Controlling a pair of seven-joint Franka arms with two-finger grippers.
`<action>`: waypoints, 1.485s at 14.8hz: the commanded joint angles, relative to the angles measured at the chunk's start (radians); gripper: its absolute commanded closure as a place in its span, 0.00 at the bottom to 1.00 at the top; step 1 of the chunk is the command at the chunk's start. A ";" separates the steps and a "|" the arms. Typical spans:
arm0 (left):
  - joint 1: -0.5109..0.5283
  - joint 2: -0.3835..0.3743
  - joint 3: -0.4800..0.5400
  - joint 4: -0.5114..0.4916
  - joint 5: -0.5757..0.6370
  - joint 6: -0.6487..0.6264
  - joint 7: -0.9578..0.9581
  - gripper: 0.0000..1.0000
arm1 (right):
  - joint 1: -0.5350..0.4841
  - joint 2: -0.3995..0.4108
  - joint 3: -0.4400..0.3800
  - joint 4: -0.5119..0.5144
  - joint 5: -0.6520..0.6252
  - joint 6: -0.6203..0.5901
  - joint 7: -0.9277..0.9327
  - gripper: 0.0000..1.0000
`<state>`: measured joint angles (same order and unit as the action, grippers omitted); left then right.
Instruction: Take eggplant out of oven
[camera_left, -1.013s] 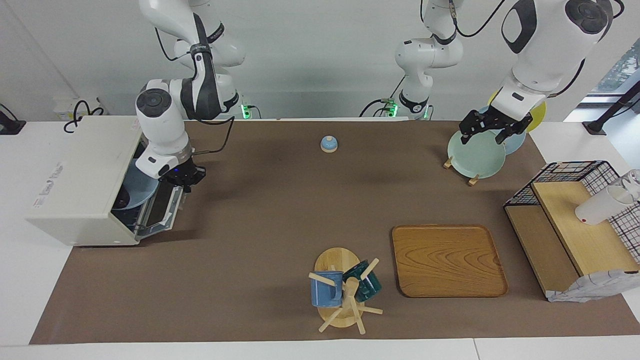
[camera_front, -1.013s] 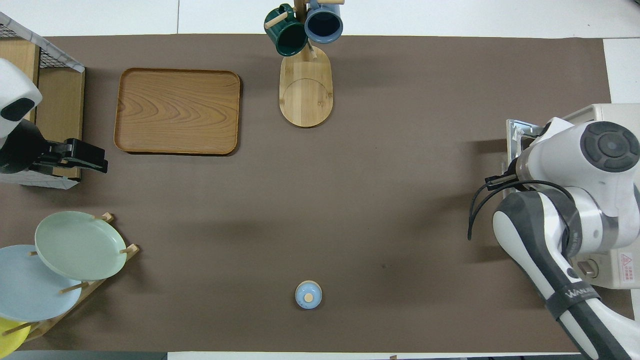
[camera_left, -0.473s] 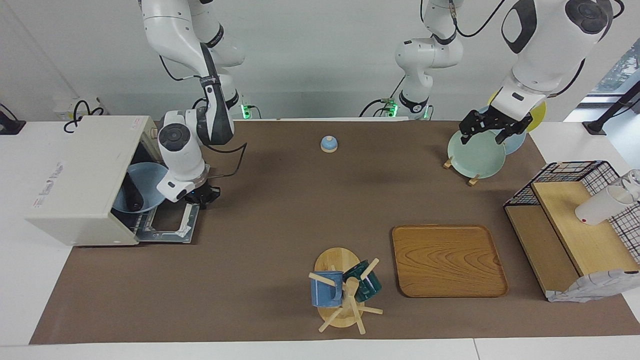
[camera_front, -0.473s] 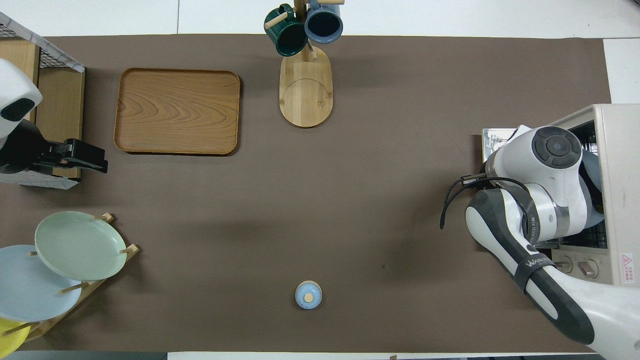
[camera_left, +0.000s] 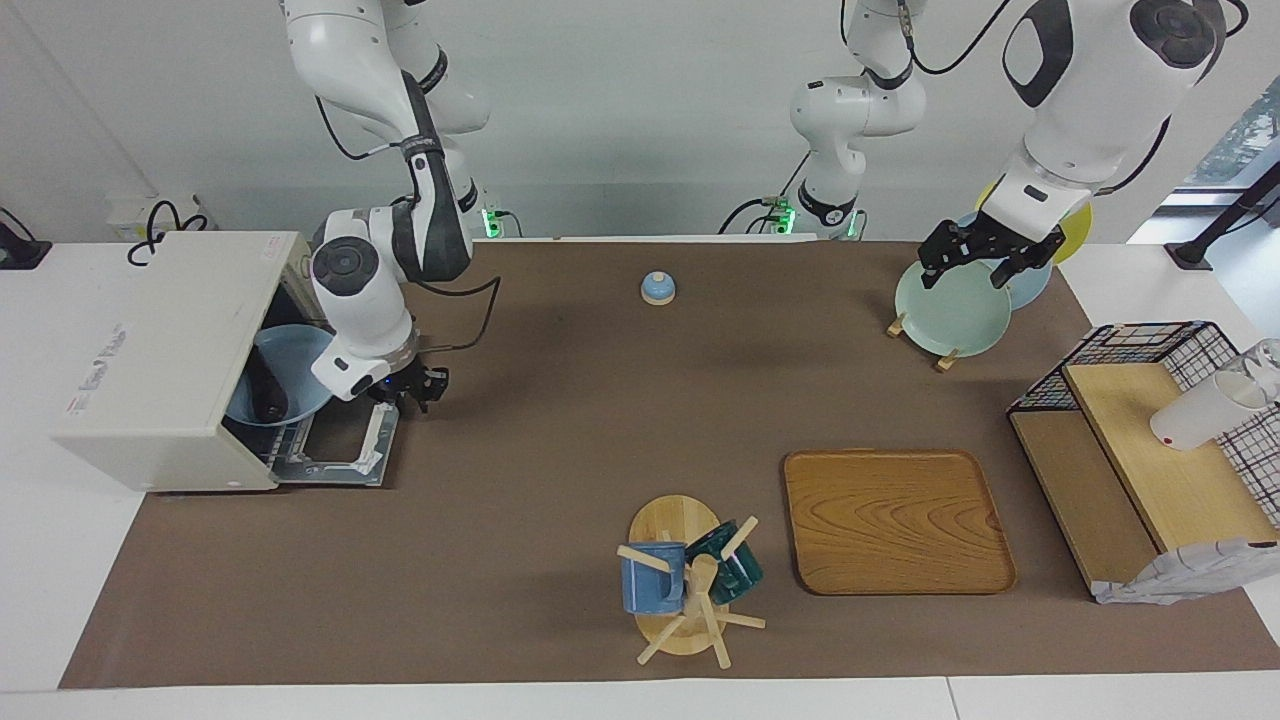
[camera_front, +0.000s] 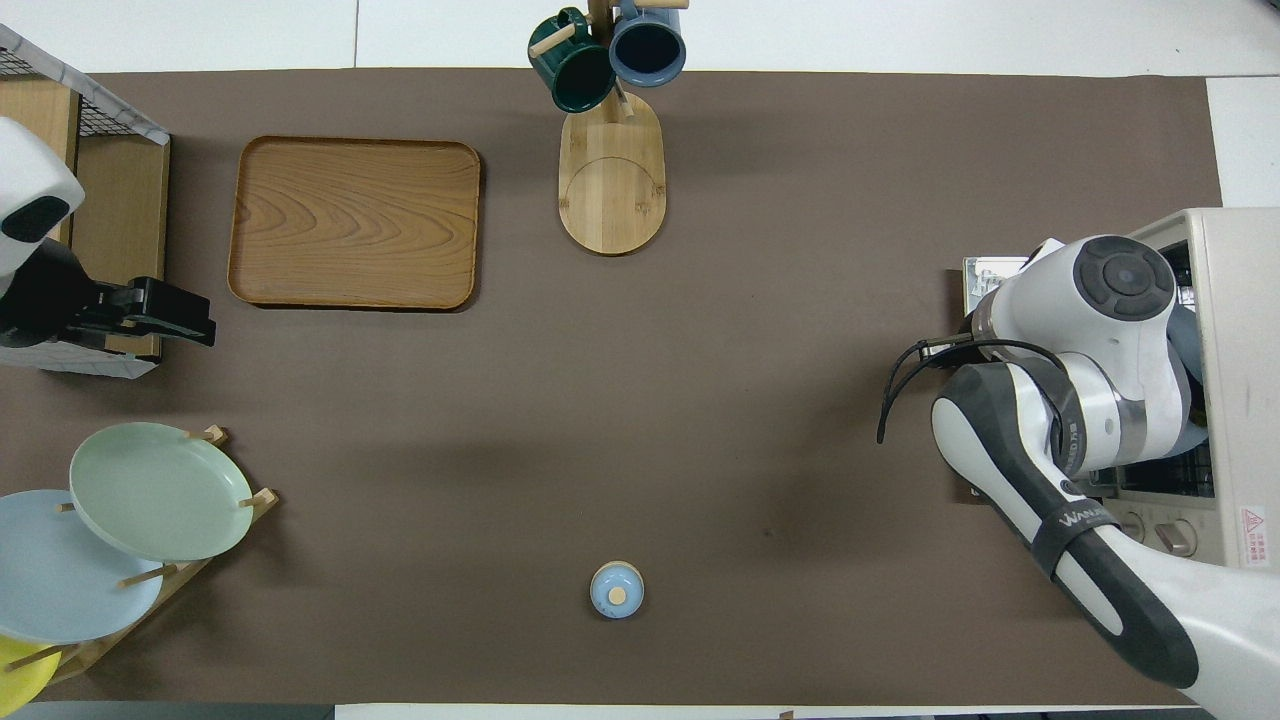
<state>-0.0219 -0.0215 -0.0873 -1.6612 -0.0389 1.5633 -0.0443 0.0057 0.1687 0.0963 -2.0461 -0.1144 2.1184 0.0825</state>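
Facing view: right pincer (camera_left: 410, 388) hangs just off the nearer-the-robots corner of the lowered oven door (camera_left: 340, 443), holding nothing; can't tell how far its fingers are parted. One second ago the door was only partly down and the pincer was at its top edge. Half a second ago the door was already flat on the tabletop (camera_left: 560, 400), and since then the pincer has lifted slightly and drifted a little toward the middle. In the overhead view the right arm's wrist hides the pincer and part of the door.

Oven (camera_left: 165, 355) sits at the right arm's end of the tabletop, cavity open. A light blue plate (camera_left: 290, 375) leans tilted inside. The eggplant (camera_left: 263, 392) lies on it: dark, glossy, slender, partly in cavity shadow; stem not discernible.

Left pincer (camera_left: 985, 262) waits in the air between the wooden shelf and the plate rack, holding nothing; finger gap not readable. It hasn't moved across the frames.
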 joint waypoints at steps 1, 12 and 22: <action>0.010 0.002 -0.009 0.014 0.019 -0.014 0.003 0.00 | -0.015 -0.031 0.011 0.095 0.001 -0.148 0.008 0.59; 0.010 0.002 -0.009 0.014 0.019 -0.014 0.003 0.00 | -0.156 -0.078 0.002 0.000 -0.053 -0.146 -0.132 0.61; 0.010 0.002 -0.009 0.014 0.019 -0.014 0.003 0.00 | -0.139 -0.094 0.008 -0.050 -0.099 -0.067 -0.250 1.00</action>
<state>-0.0219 -0.0215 -0.0873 -1.6612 -0.0389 1.5633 -0.0443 -0.1732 0.0807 0.0969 -2.1034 -0.1891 2.0763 -0.1552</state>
